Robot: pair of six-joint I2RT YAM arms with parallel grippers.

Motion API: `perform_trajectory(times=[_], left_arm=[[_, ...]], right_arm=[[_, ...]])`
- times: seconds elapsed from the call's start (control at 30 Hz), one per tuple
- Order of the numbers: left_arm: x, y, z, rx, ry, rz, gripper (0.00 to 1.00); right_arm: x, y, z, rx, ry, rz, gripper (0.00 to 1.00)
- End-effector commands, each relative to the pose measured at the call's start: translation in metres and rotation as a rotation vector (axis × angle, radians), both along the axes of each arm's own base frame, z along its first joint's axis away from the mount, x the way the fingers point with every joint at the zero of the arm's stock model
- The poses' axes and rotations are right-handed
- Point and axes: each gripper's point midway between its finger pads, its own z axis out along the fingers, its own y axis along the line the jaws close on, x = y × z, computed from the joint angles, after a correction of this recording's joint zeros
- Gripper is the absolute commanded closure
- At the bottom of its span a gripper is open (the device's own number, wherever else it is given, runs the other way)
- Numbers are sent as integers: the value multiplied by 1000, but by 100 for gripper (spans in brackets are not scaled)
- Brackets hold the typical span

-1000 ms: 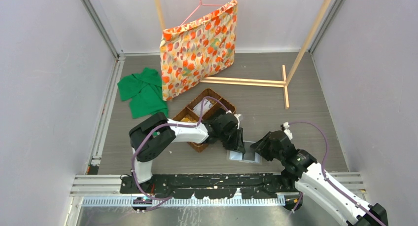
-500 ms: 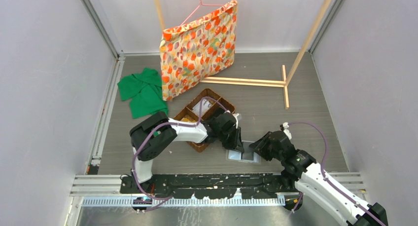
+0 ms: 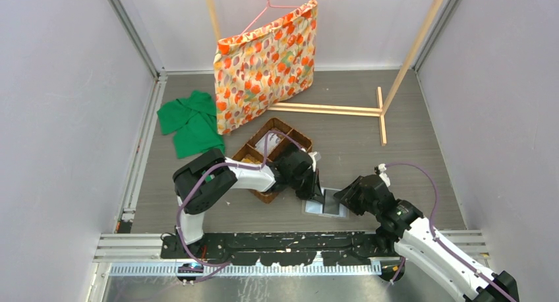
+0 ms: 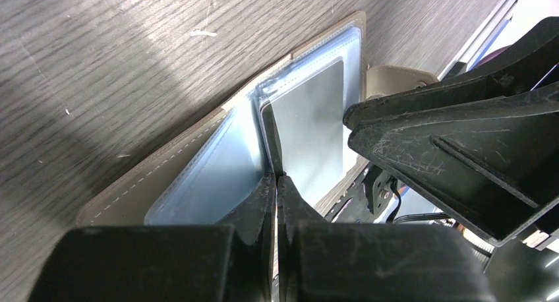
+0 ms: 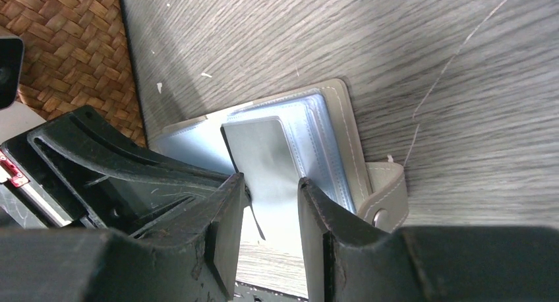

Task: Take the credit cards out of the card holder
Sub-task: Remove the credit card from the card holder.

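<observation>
Left tool (image 4: 275, 178): pressed together on card (image 4: 310, 130) edge at holder (image 4: 128, 186) fold; holder is laid open on desk (image 4: 99, 64). Right tool (image 5: 271, 186): spread over card. Holder should be pinned while card is drawn out straight.

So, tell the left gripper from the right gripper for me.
The left gripper is pinched shut, the right gripper open. The left gripper grips the card's edge at the fold; the right gripper straddles the credit card. Both sit over the open card holder.
</observation>
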Motion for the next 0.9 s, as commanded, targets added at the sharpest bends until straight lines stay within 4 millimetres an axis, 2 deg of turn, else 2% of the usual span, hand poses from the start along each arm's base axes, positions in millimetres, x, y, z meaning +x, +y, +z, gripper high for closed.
perform_trajectory(times=[0.0, 0.33, 0.57, 0.87], left_arm=[[7, 7, -1, 14, -18, 34, 99], [7, 14, -1, 56, -32, 16, 99], [5, 26, 1, 96, -52, 11, 99], [4, 33, 3, 116, -59, 13, 100]], right_arm=[[-13, -15, -8, -96, 53, 13, 59], [-15, -4, -12, -67, 65, 65, 59], [-14, -10, -11, -102, 64, 58, 59], [-10, -10, 3, -92, 28, 49, 59]])
